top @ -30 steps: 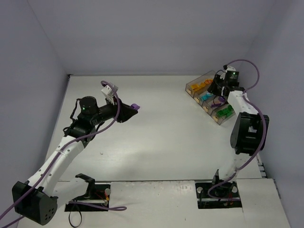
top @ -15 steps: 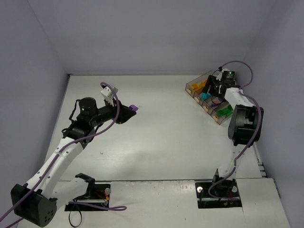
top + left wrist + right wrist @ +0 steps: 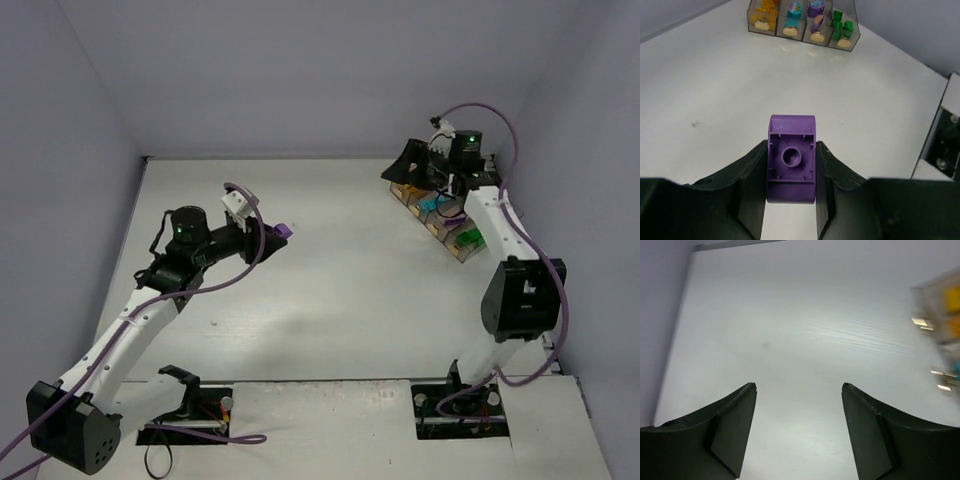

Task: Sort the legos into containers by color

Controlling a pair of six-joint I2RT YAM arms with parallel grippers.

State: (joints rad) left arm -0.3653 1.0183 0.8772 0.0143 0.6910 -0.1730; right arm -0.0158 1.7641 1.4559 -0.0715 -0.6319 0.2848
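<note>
While the white table [image 3: 330, 280] lies bare across its whole middle, everything that matters sits at its margins: the containers [image 3: 463, 251] stand at about 2 o'clock, close to the right-hand wall, and the left arm reaches out at about 9 o'clock. In the top view the right gripper [image 3: 408, 168] hovers over the tray's 11 o'clock end, and its wrist view shows the jaws parted with nothing between them. The left gripper [image 3: 272, 236] is clenched on a purple brick [image 3: 284, 229], lifted off the table; its wrist view shows the brick [image 3: 792, 170] pinched squarely by its two side faces, hollow underside toward the camera. The step in hand looks like handing this brick to the right gripper, to go into the bin already holding purple legos [image 3: 816, 9], third from the left in the left wrist view, between teal and green. After that, the carry should ride above the bin walls, centre over that narrow slot, and let go low so the brick cannot bounce into a neighbour. The path across is open; the squeeze comes at the tray, where the right arm overhangs and the wall stands near, so that arm ought to come across and take the brick first.
</note>
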